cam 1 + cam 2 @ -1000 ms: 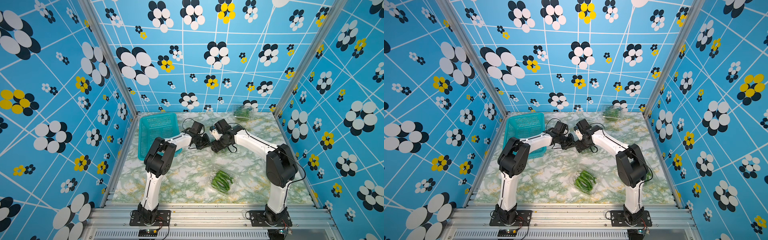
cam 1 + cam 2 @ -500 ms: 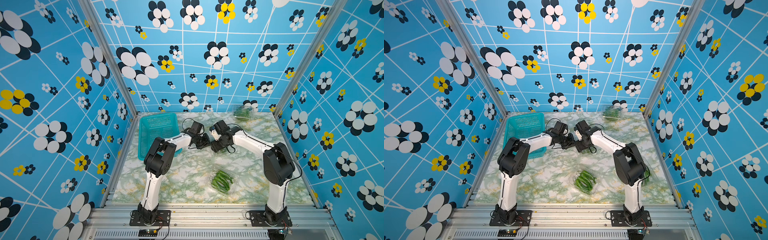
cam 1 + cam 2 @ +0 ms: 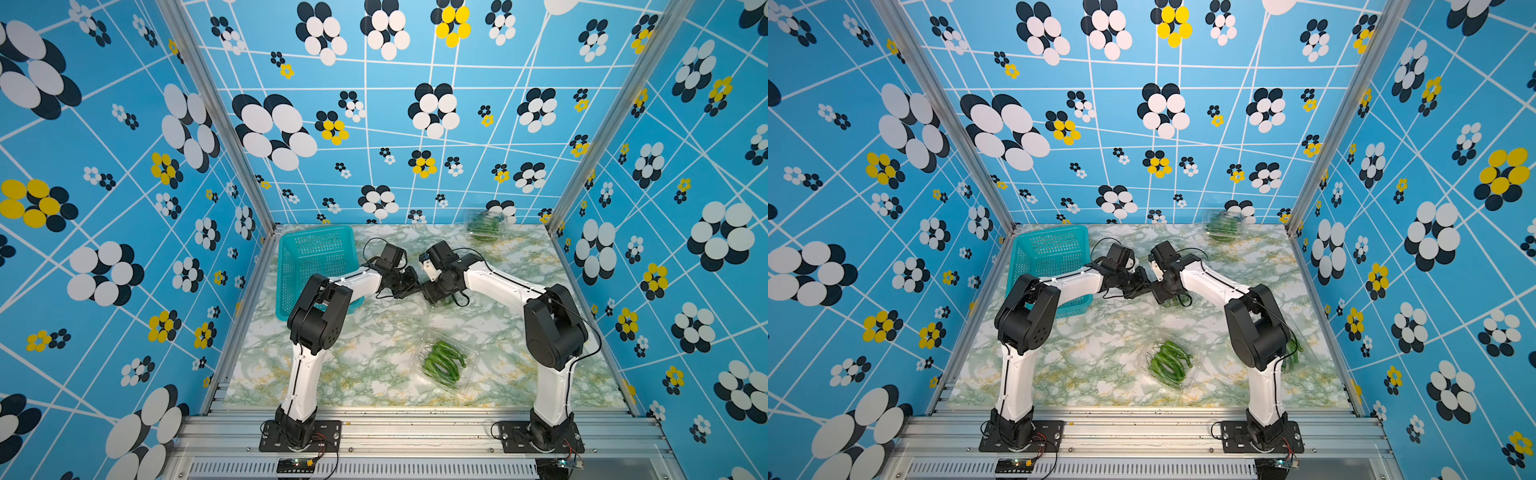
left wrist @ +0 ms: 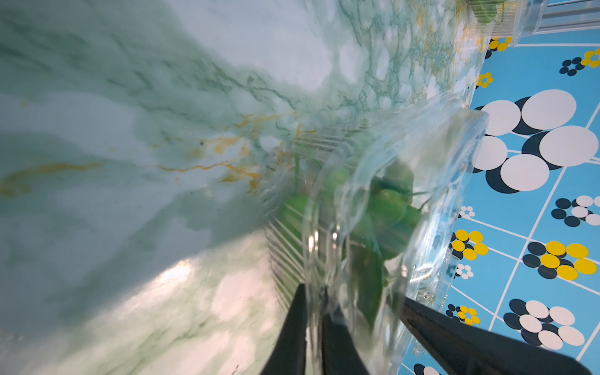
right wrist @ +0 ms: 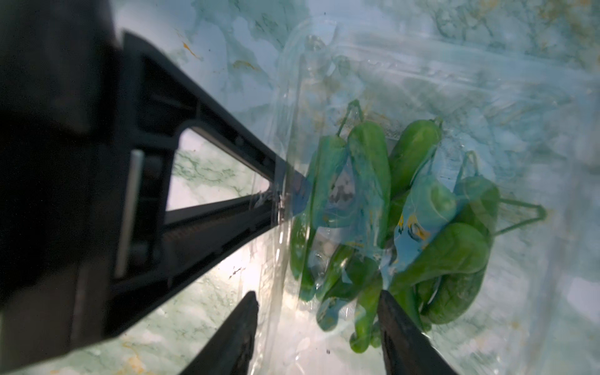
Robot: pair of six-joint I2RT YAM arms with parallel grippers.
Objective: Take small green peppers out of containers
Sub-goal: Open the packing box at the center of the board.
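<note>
Small green peppers (image 5: 367,181): light, glossy, slippery, loosely heaped in crinkly clear container (image 4: 431,139), middle of table (image 3: 374,345). Left fingers (image 4: 297,324) clamped on its thin wall; right fingers (image 5: 233,334) apart, astride its edge (plastic flexes readily). Likely best hold: several pepper bodies together, not stems.

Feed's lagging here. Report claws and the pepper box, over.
Left claw shut on clamshell edge. Right claw open at its rim. Peppers inside, under clear plastic. No other obstruction seen.
</note>
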